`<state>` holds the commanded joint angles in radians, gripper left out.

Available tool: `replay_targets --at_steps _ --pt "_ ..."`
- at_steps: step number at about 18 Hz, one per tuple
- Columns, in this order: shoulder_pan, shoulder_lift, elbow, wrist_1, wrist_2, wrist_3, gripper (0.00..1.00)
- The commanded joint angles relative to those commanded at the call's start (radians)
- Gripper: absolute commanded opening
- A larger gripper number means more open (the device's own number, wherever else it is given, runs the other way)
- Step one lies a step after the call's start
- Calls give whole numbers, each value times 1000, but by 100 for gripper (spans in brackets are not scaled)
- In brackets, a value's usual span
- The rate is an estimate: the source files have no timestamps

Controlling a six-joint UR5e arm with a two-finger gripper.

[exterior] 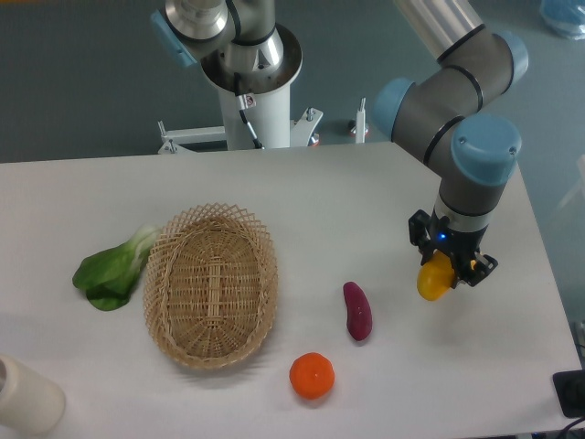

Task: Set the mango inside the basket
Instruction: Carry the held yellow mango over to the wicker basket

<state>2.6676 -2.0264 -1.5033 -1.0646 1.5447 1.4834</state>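
Claw (439, 272) grips the mango (434, 278) between its fingers, far right of the basket (211, 284).

One basket (211, 285), one mango (434, 278), one orange (312, 376), one sweet potato (357, 311), one leafy green (115, 268), one cream cylinder (26, 397).

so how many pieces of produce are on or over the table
4. A leafy green lies left of the basket, a sweet potato right of it, an orange near the front edge, and the mango is in the end effector.
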Motion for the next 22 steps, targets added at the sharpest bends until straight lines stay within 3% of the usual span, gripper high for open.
replay_targets --at_steps 9,16,22 --pt "-12 2 -3 0 0 -12 43" --pt "-106 12 -11 -2 -2 -97 43" --pt "-239 21 -15 -3 0 -253 43"
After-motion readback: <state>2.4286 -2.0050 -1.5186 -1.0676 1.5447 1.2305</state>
